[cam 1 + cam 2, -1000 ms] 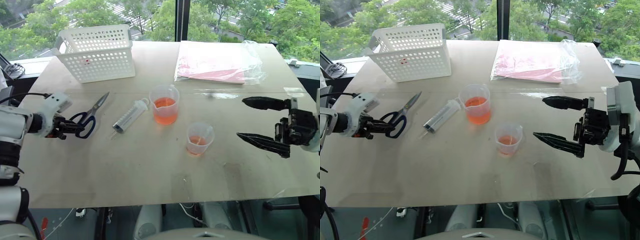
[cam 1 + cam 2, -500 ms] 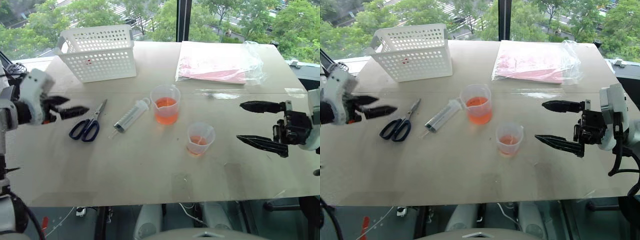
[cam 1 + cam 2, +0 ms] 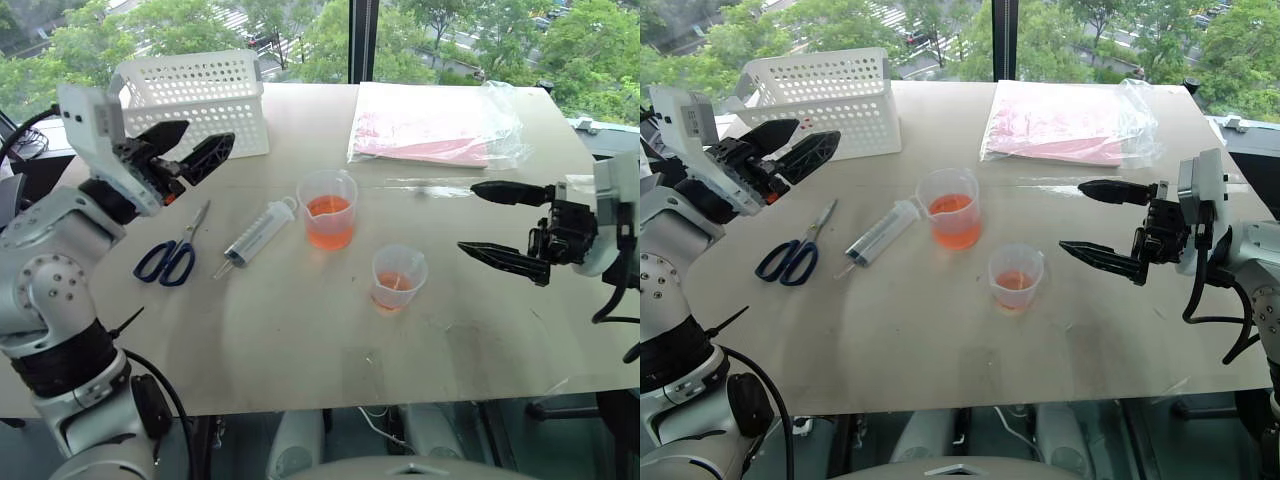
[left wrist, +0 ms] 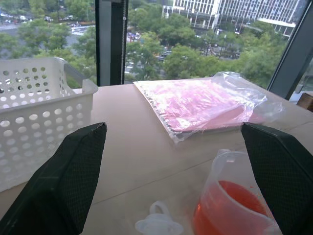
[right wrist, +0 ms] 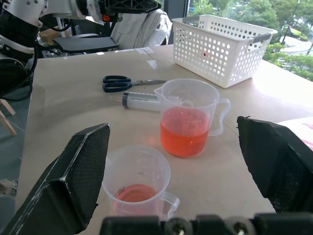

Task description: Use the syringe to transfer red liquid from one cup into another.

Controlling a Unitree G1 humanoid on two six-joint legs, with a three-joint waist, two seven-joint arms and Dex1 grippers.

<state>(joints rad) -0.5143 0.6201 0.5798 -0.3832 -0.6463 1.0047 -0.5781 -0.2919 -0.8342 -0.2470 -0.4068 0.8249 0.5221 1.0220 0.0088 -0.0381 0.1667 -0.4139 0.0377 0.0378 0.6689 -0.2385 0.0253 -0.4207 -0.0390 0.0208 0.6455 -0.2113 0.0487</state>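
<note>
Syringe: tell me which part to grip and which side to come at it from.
Grip the syringe across the middle of its clear barrel, coming from above. It lies flat and diagonal on the table, ring-ended plunger near the larger cup, tip toward the scissors. The open left gripper is probably better placed.

The table has a pale, matt, wood-like top; the basket is white perforated plastic; the syringe and both cups, the larger and the smaller, are clear smooth plastic; the scissors have blue plastic handles and grey metal blades; a glossy crinkled bag wraps something pink; the right gripper's fingers look black, finely textured.
</note>
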